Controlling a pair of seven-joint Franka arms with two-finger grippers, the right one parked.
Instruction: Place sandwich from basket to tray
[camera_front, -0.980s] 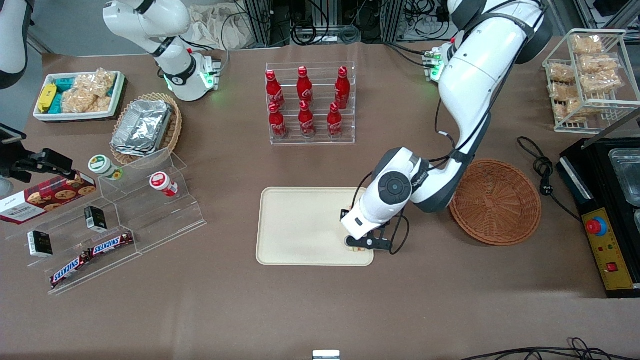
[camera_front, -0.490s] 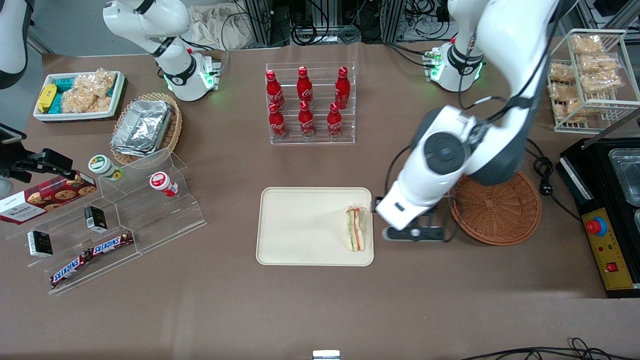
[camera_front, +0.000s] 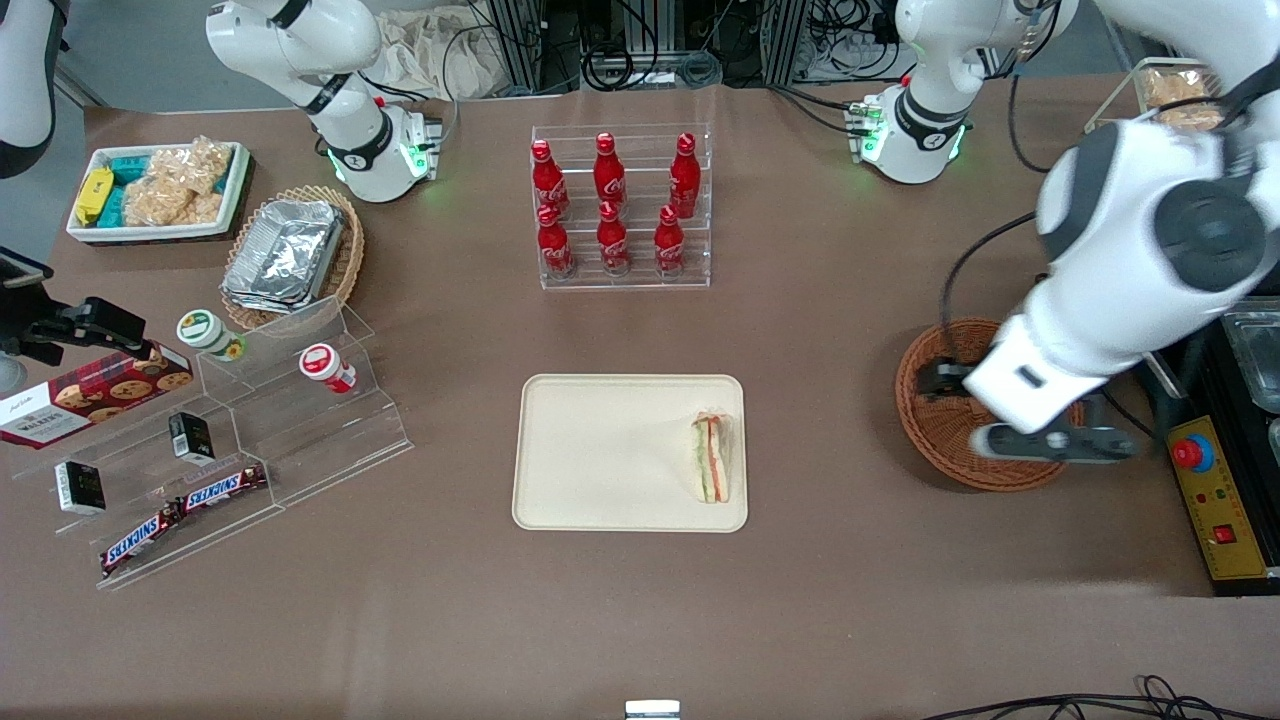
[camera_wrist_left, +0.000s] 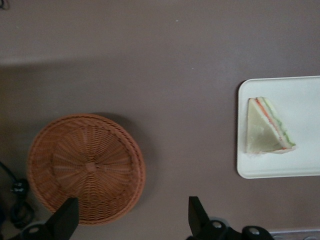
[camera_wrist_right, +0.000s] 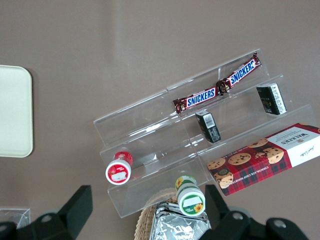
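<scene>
Cream-beige and flat, the tray (camera_front: 600, 450) sits near the middle of the brown table (camera_front: 640, 620), and the sandwich (camera_front: 712, 458) lies on it, tucked against the short edge that faces the working arm's end, close to the corner nearest the front camera. In the left wrist view the wedge (camera_wrist_left: 267, 127) rests flat inside the low rim (camera_wrist_left: 243, 165), wholly on the tray, so the placing looks done. The reddish-brown wicker basket (camera_front: 940, 440) stands well apart from the tray, toward the working arm's end of the table, and the wrist view shows its woven bowl (camera_wrist_left: 86, 167) holding nothing. The left arm's gripper (camera_front: 1050, 442) hangs above the basket's edge nearest the tray, its two fingers (camera_wrist_left: 64, 220) spread wide with nothing between them; it seems to be clear of the load and free to rest. Bare table lies between tray and basket, giving open room for any sideways travel. Tighter spots are the black control box just beside the basket and a power cord (camera_front: 1075, 320) touching or nearly touching the basket's rim. A clear rack of red bottles (camera_front: 620, 205) stands farther from the front camera than the tray, well apart from it.
</scene>
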